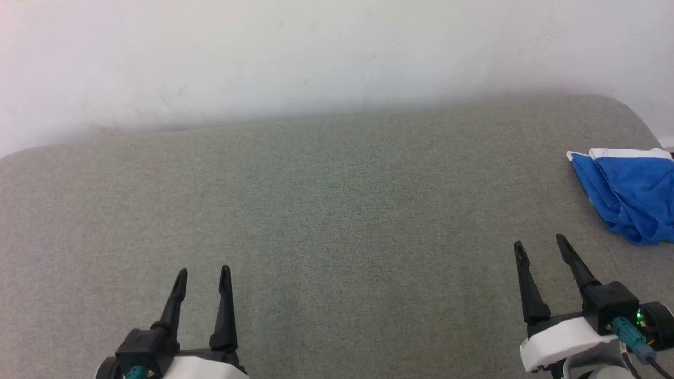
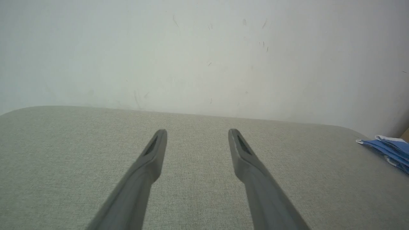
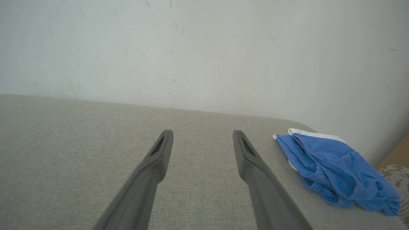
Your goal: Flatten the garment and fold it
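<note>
on pad (image 1: pixel 316 210), far right: bunched garment (image 1: pixel 626 195); l hand (image 1: pixel 203 272), r hand (image 1: pixel 539 241) open.

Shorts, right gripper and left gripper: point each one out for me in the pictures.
shorts (image 3: pixel 335 166), right wrist view, on the crumpled blue middle of the cloth
right gripper (image 1: pixel 539 241), head view, midway between its open fingertips
left gripper (image 1: pixel 204 270), head view, midway between its open fingertips

I hold my left pincer (image 1: pixel 204 269) and right pincer (image 1: pixel 539 239) spread wide, both pointing forward, the right one leaning slightly leftward.
</note>
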Robot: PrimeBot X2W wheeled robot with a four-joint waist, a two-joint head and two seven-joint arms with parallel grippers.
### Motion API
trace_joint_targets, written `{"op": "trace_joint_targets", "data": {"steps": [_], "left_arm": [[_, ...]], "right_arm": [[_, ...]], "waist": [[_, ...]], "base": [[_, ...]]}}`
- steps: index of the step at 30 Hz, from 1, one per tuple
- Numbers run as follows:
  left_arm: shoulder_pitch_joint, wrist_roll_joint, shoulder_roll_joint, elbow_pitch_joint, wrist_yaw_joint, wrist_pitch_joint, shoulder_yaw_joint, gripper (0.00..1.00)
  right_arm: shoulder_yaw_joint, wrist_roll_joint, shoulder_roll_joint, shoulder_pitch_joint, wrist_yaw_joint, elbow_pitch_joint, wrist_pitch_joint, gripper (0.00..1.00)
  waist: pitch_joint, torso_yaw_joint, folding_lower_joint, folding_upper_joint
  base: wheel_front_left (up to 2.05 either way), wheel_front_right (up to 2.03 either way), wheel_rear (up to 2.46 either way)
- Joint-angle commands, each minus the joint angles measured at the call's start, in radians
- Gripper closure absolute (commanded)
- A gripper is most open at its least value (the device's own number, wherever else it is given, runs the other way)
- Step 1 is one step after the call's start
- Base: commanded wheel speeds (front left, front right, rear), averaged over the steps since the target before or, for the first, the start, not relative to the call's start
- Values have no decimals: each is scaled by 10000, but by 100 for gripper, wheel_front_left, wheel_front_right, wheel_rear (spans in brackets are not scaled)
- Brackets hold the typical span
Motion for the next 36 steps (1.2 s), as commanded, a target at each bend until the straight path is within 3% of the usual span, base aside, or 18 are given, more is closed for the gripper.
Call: {"op": "trace_joint_targets", "data": {"steps": [1,24,25,36], "left_arm": [[79,93,-82,72,-88,-47,27,0],[-212,527,-535,502,-708,-47,316,0],[-109,426,-500,472,-627,4,269,100],[-171,546,-507,459,-626,161,296,100]], "right_arm": [[-25,86,29,114,-9,94,-86,0],[-4,376,31,-41,-9,666,-297,0],[21,336,-2,60,0,650,-247,100],[52,335,-4,47,-1,548,-102,100]], "waist": [[-61,54,1,-1],[52,-103,1,-1],[51,-107,1,-1],[23,-82,1,-1]], "base": [[0,0,0],[0,0,0],[0,0,0],[0,0,0]]}}
